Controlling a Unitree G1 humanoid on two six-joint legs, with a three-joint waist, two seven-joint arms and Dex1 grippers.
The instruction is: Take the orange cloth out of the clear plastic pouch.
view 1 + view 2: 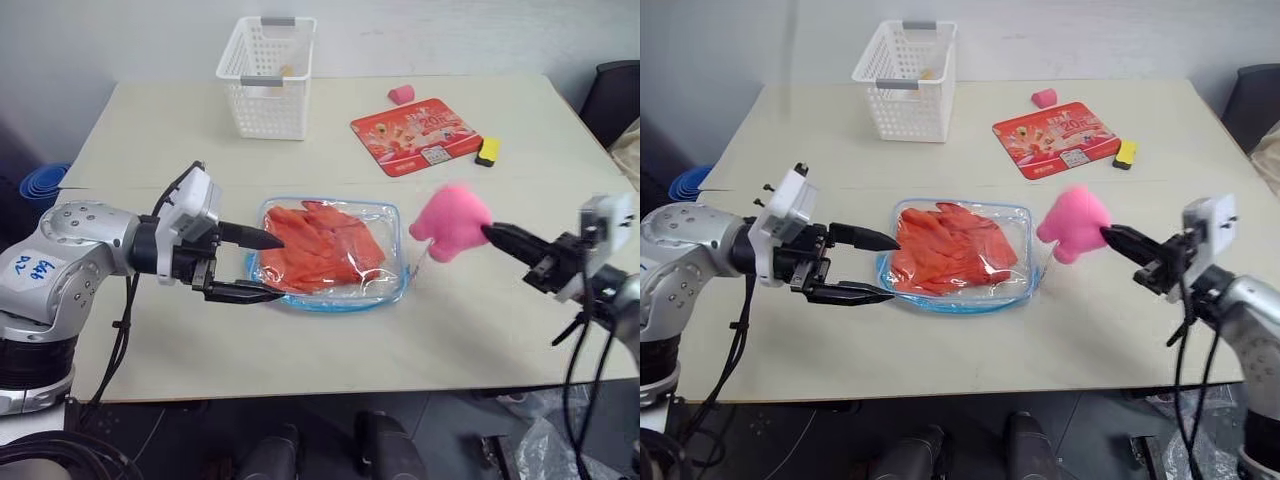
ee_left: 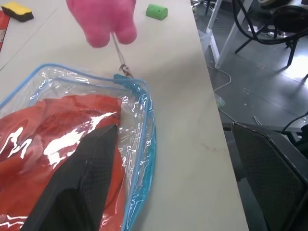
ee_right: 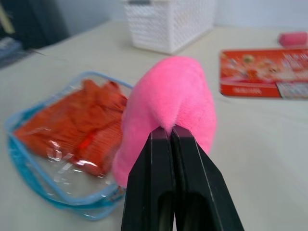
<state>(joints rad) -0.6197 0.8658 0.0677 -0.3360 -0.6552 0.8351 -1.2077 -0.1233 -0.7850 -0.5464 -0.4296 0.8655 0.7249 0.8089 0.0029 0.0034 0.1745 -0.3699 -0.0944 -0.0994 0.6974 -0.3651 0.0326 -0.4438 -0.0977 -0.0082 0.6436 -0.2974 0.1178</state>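
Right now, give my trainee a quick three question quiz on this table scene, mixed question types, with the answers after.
1. True or false: the orange cloth lies inside the clear plastic pouch.
2. What does the right pincer grip? A) pink plush toy B) red packet C) white basket
3. Fill in: the left pincer's fingers stand ____ at the pouch's edge.

Key: 1 true; 2 A; 3 open.

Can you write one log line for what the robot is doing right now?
right tool: shut on fluffy pink plush toy, lifted | left tool: open at clear blue-edged plastic pouch | wrinkly orange cloth: inside pouch
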